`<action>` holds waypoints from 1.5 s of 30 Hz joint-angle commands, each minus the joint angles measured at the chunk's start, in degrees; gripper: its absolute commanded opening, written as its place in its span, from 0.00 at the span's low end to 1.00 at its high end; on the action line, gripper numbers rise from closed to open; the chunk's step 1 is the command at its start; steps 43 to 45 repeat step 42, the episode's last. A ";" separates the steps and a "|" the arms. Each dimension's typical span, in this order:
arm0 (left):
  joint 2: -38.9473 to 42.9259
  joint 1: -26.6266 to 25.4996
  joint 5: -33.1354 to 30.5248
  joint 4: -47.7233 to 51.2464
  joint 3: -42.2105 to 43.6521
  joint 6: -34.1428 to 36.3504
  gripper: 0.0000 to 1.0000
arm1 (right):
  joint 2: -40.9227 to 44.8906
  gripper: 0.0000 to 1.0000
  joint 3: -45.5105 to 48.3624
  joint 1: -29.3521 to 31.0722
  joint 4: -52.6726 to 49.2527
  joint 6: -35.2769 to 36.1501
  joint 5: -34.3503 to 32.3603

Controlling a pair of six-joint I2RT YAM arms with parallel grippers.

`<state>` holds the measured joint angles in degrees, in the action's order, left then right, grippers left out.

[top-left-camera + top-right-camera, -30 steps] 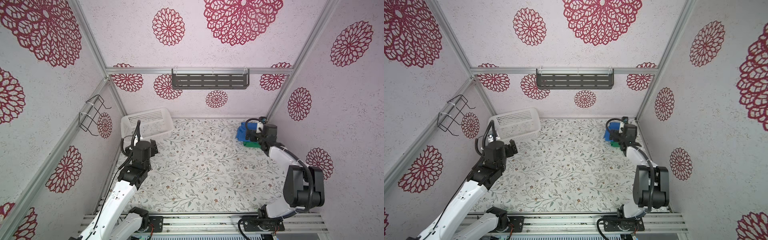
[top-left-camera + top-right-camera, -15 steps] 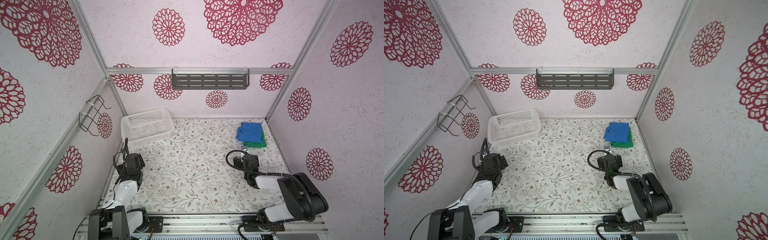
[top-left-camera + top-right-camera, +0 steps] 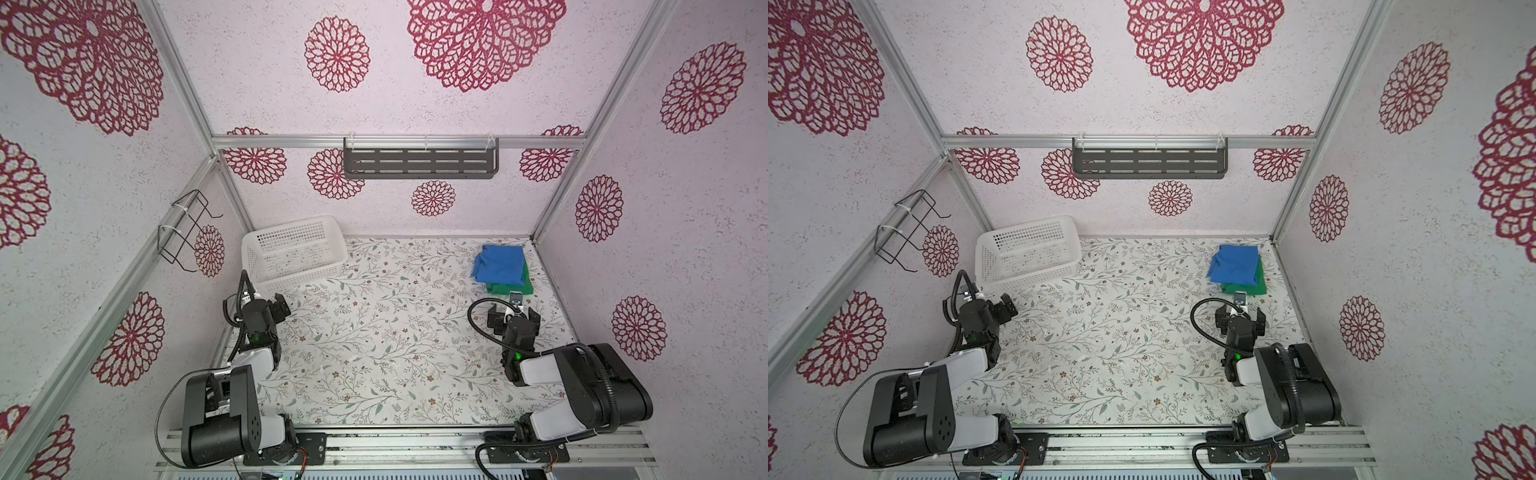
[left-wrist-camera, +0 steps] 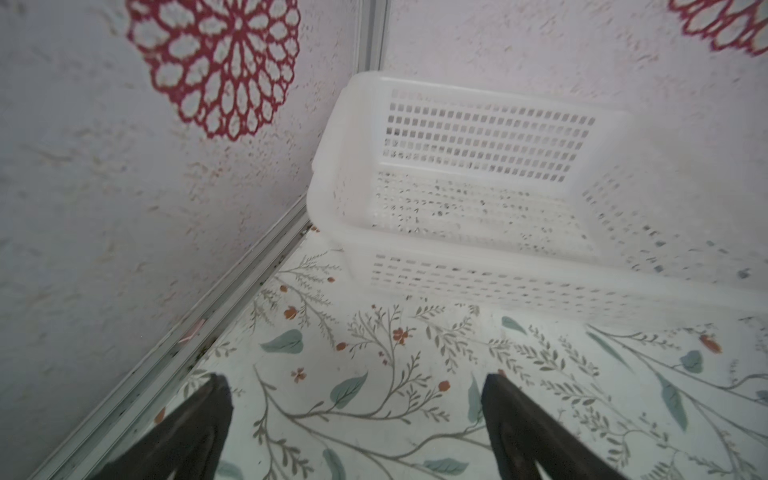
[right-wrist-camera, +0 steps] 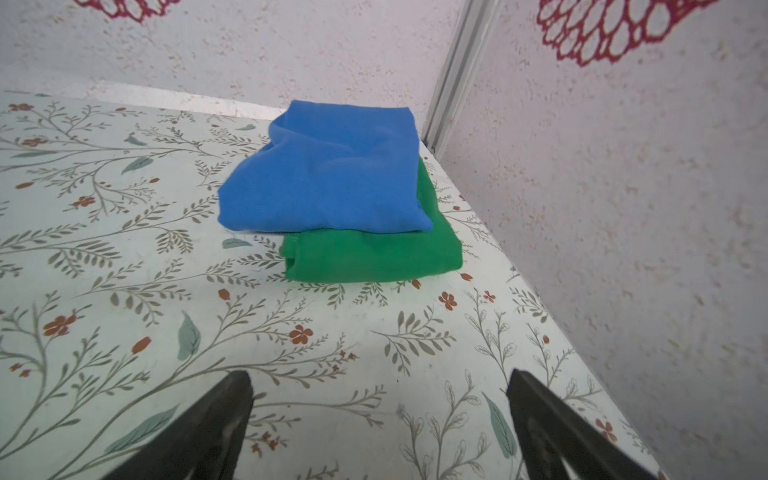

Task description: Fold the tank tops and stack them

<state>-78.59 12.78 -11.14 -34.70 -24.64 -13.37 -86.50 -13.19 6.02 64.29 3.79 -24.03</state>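
Note:
The two tank tops lie folded in a stack at the back right corner of the table. The blue tank top rests on the green tank top, whose near edge shows under it. My right gripper is open and empty, low over the table a little in front of the stack and apart from it. On the left, my left gripper is open and empty too, just in front of the white basket.
A white perforated basket stands empty in the back left corner. A dark slotted shelf hangs on the back wall and a wire rack on the left wall. Walls close the floral table on three sides.
The right gripper has drawn back from the stack toward the front, leaving the blue top on the green one. The left arm has lowered and folded back near the basket.

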 commanded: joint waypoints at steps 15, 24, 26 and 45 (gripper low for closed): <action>-10.21 -6.04 0.81 -13.65 -0.14 5.63 0.97 | -1.48 0.99 -0.91 -2.49 5.59 -4.87 5.13; -10.45 -6.25 0.32 -14.87 0.07 6.16 0.97 | -1.57 0.99 -0.95 -2.49 5.59 -4.66 4.93; -10.45 -6.25 0.33 -14.83 0.09 6.15 0.97 | -1.57 0.99 -0.96 -2.46 5.58 -4.67 4.96; -10.45 -6.28 -0.02 -14.87 0.04 6.11 0.97 | -1.57 0.99 -0.71 -2.33 5.96 -4.59 4.81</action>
